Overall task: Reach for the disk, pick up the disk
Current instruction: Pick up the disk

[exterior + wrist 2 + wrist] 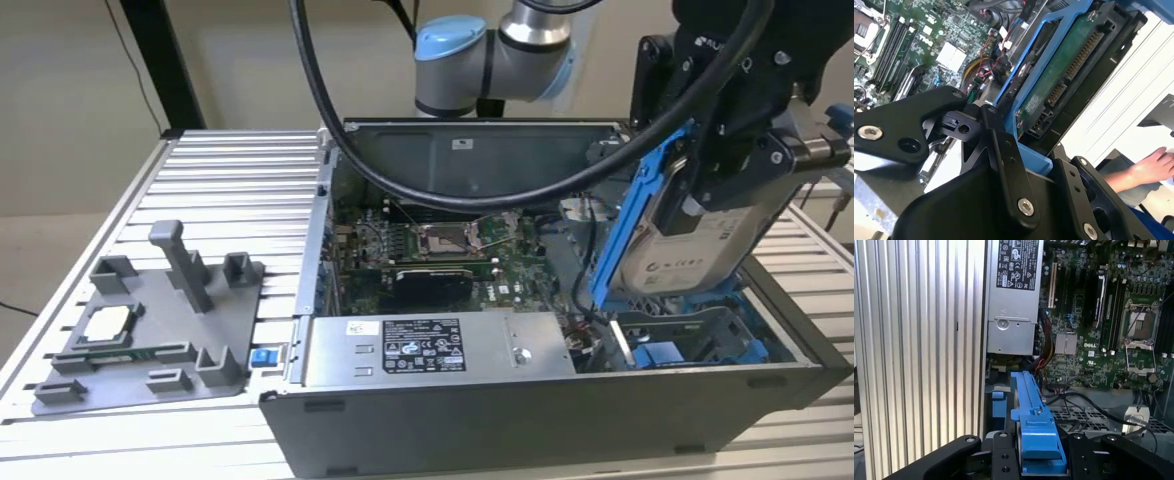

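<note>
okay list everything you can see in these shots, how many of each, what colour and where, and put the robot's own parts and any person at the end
disk: one, silver-grey with blue side rails, held upright above the case's drive bay at the exterior view's right
computer case: one, grey, open-topped, on the table
motherboard: one, green, on the case floor
power-supply box: one, grey with a label, along the case's near wall
drive bay: one, grey with blue parts, below the disk
fixture tray: one, grey, on the table at the exterior view's left
chip: one, silver, square, on the tray
table: one, ribbed silver
gripper: one, black, shut on the disk
arm: one, silver and blue, behind the case
hand: one, a person's, seen in the second wrist view
</note>
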Robot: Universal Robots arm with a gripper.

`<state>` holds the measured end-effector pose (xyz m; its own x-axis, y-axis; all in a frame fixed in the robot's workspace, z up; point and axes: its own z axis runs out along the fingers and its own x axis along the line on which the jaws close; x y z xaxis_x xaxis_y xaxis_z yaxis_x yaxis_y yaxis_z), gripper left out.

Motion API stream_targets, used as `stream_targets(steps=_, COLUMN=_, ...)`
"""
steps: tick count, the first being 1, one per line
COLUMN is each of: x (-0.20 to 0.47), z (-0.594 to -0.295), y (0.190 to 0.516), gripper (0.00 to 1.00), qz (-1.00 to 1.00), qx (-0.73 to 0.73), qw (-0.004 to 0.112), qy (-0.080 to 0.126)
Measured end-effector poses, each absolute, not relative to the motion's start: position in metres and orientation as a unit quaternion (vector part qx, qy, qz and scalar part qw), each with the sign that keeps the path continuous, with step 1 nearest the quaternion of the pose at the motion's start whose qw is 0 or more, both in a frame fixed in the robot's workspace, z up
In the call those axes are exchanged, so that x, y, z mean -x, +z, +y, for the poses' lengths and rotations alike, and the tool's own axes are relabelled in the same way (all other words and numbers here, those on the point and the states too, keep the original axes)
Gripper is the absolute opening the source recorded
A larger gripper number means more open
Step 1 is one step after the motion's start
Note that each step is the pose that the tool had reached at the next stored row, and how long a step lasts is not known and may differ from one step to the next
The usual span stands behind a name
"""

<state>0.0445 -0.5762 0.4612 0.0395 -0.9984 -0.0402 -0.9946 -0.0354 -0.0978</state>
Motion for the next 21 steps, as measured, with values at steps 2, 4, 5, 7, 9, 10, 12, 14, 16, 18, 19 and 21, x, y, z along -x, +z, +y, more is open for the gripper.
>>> stream_targets(steps=2, x=-0.048, z=-0.577, y=0.461, gripper=0.0, qz=0.693, qx=0.719, qw=0.049, qy=-0.02)
stream_targets(steps=4, x=-0.052, z=-0.577, y=0.46, gripper=0.0, qz=0.693, qx=0.719, qw=0.049, qy=-0.02)
stream_targets(steps=5, x=-0.054, z=-0.578, y=0.46, gripper=0.0, qz=0.693, qx=0.719, qw=0.049, qy=-0.02)
stream_targets(steps=7, x=-0.057, z=-0.578, y=0.459, gripper=0.0, qz=0.694, qx=0.718, qw=0.048, qy=-0.02)
stream_targets(steps=9, x=-0.061, z=-0.579, y=0.458, gripper=0.0, qz=0.694, qx=0.718, qw=0.048, qy=-0.02)
stream_targets(steps=10, x=-0.062, z=-0.579, y=0.458, gripper=0.0, qz=0.694, qx=0.718, qw=0.048, qy=-0.02)
stream_targets(steps=12, x=-0.065, z=-0.58, y=0.456, gripper=0.0, qz=0.695, qx=0.717, qw=0.048, qy=-0.02)
stream_targets(steps=14, x=-0.067, z=-0.581, y=0.454, gripper=0.0, qz=0.695, qx=0.717, qw=0.048, qy=-0.02)
stream_targets(steps=16, x=-0.069, z=-0.582, y=0.452, gripper=0.0, qz=0.696, qx=0.716, qw=0.048, qy=-0.02)
stream_targets(steps=18, x=-0.071, z=-0.583, y=0.451, gripper=0.0, qz=0.697, qx=0.715, qw=0.048, qy=-0.02)
stream_targets(steps=19, x=-0.073, z=-0.583, y=0.45, gripper=0.0, qz=0.697, qx=0.715, qw=0.048, qy=-0.02)
stream_targets(steps=21, x=-0.075, z=-0.584, y=0.448, gripper=0.0, qz=0.698, qx=0.714, qw=0.048, qy=-0.02)
